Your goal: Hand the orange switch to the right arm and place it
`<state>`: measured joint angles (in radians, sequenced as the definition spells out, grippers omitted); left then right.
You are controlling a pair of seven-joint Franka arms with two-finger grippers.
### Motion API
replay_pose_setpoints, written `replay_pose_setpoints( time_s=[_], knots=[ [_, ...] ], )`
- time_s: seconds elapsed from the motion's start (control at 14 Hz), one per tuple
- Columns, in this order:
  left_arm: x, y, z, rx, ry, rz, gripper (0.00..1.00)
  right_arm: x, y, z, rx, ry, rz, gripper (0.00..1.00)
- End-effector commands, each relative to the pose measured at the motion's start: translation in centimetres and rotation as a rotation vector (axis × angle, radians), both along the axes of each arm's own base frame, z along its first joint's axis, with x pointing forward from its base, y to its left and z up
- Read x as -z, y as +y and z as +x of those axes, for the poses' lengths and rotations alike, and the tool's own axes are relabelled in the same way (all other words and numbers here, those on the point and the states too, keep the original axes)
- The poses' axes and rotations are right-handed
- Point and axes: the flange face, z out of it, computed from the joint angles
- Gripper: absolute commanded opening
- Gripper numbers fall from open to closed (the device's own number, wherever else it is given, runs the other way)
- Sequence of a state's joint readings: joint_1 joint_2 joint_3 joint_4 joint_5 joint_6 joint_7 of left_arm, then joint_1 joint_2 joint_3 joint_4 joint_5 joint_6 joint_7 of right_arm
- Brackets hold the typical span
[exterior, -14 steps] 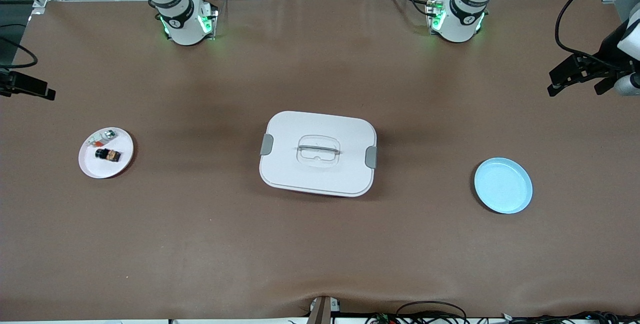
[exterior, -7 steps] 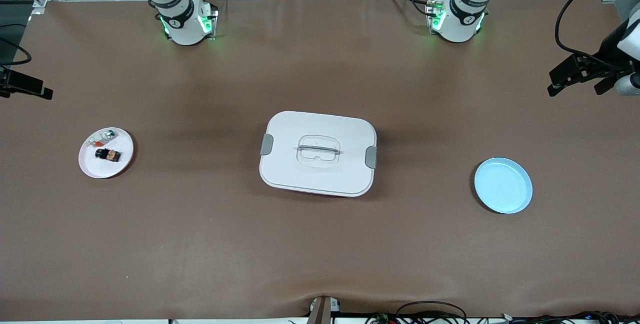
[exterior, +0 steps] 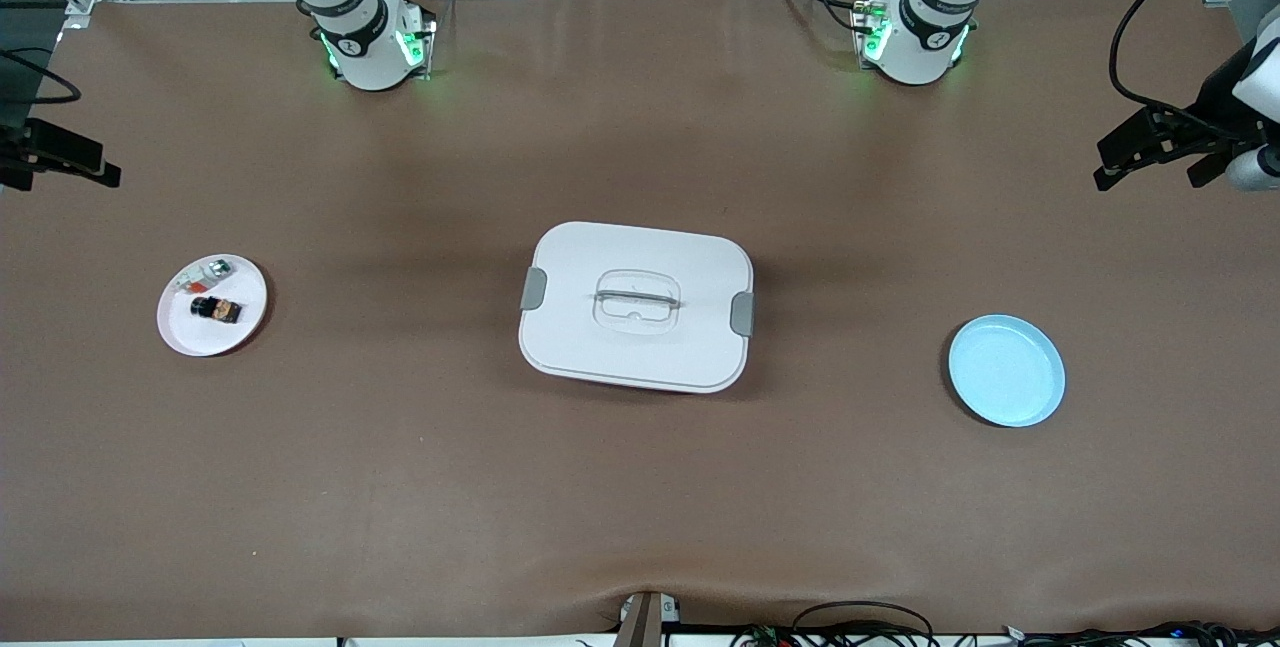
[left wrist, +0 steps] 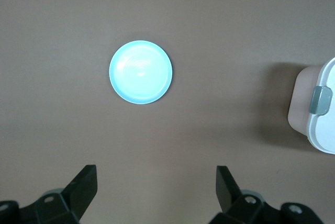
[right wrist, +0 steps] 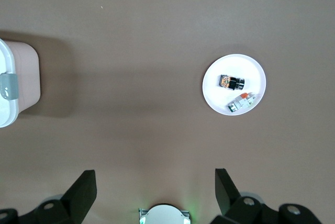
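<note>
The orange switch (exterior: 217,309), a tiny black block with an orange middle, lies on a white plate (exterior: 240,327) at the right arm's end of the table. It also shows in the right wrist view (right wrist: 232,82) on that plate (right wrist: 217,96). My right gripper (exterior: 95,167) hangs open and empty over the table's edge at that end, and shows in its wrist view (right wrist: 155,190). My left gripper (exterior: 1125,162) hangs open and empty high over the left arm's end, and shows in its wrist view (left wrist: 157,187). An empty light blue plate (exterior: 1006,370) lies at the left arm's end (left wrist: 140,72).
A whitish-clear small piece with a red-orange part (exterior: 205,274) lies on the white plate beside the switch (right wrist: 242,102). A white lidded box with a handle (exterior: 636,305) stands in the middle of the table (left wrist: 319,109) (right wrist: 15,85).
The right gripper has shifted slightly at its end of the table. The left gripper and the things on the table have not moved.
</note>
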<state>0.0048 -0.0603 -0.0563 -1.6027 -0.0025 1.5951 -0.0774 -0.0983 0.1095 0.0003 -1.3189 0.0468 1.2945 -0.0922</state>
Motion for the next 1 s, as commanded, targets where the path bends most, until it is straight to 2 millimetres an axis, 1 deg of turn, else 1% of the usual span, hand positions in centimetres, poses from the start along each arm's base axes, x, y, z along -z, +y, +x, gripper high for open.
replay_pose_setpoints(
  time_s=[0.0, 0.21, 0.29, 0.36, 0.64, 0.93],
  knots=[
    [-0.4, 0.1, -0.2, 0.01, 0.009, -0.015, 1.0, -1.6, 1.2, -1.1, -0.019, -0.03, 0.004, 1.0],
    [-0.4, 0.1, -0.2, 0.008, 0.009, -0.015, 1.0, -1.7, 1.3, -1.8, -0.02, -0.032, 0.005, 1.0],
    [-0.3, 0.1, -0.2, 0.01, 0.01, -0.015, 1.0, -1.6, 1.5, -2.1, -0.023, -0.031, 0.002, 1.0],
    [-0.4, 0.2, -0.2, 0.008, 0.009, -0.015, 1.0, -1.6, 2.1, -2.3, -0.033, -0.036, -0.001, 1.0],
    [-0.3, 0.2, -0.2, 0.008, 0.012, -0.016, 1.0, -2.2, 2.4, -3.2, -0.005, -0.048, -0.003, 1.0],
    [-0.2, 0.1, -0.3, 0.01, 0.021, -0.016, 1.0, -2.6, 2.4, -3.4, 0.016, -0.054, -0.006, 1.0]
  ],
)
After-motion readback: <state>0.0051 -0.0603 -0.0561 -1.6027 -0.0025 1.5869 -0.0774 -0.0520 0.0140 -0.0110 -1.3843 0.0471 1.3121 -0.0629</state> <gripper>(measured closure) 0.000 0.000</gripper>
